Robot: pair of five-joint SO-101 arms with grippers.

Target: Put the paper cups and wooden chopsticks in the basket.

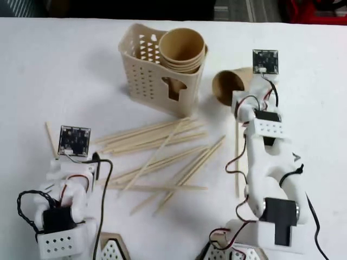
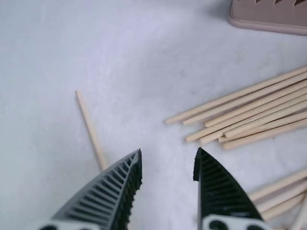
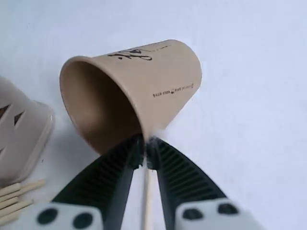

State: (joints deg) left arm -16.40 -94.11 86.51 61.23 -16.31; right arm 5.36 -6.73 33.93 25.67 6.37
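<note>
A beige perforated basket [image 1: 146, 81] stands at the back with a stack of paper cups [image 1: 182, 49] inside. Another paper cup [image 1: 227, 85] lies on its side just right of it. My right gripper [image 3: 145, 143] is shut on this cup's [image 3: 144, 81] rim wall, one finger inside the mouth and one outside. Wooden chopsticks [image 1: 162, 151] lie scattered mid-table. My left gripper [image 2: 168, 158] hovers open over bare table, beside a lone chopstick [image 2: 91, 129] and left of the pile [image 2: 249, 115].
One chopstick [image 1: 237, 162] lies lengthwise under the right arm and runs between its fingers [image 3: 146, 196]. The basket's corner [image 3: 19, 134] is close beside the lying cup. The lone chopstick [image 1: 51, 140] is at the far left. White table stretches around the arms.
</note>
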